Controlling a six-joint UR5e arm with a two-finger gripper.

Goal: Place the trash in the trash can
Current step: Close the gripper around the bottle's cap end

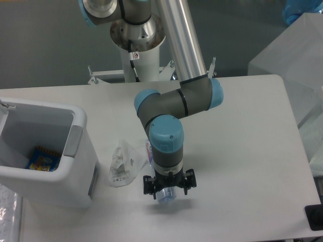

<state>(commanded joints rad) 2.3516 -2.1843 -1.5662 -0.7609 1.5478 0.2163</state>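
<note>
1. The gripper (168,187) points straight down over the table (242,151), low above the front-centre of the white top, with the arm's wrist rising directly above it.
2. Its black fingers sit on either side of the bottle (165,195), whose clear bluish end shows just below them; the fingers are wide open, not pinching it.
3. The bottle's long axis runs from back-left to front-right as the camera sees it. Its white-pink label peeks out beside the wrist on the far-left side, and its rounded bluish end points toward the near edge of the table.
4. Most of the bottle's body is hidden behind the wrist, so I cannot tell whether it rests on the table.
5. The crumpled wrapper (123,164) lies flat on the table just left of the bottle, its small white label facing up.
6. The trash can (75,174) stands upright at the table's left edge, open at the top, near the wrapper.
7. A blue-and-yellow snack packet (41,159) lies on the bottom inside the trash can.
</note>
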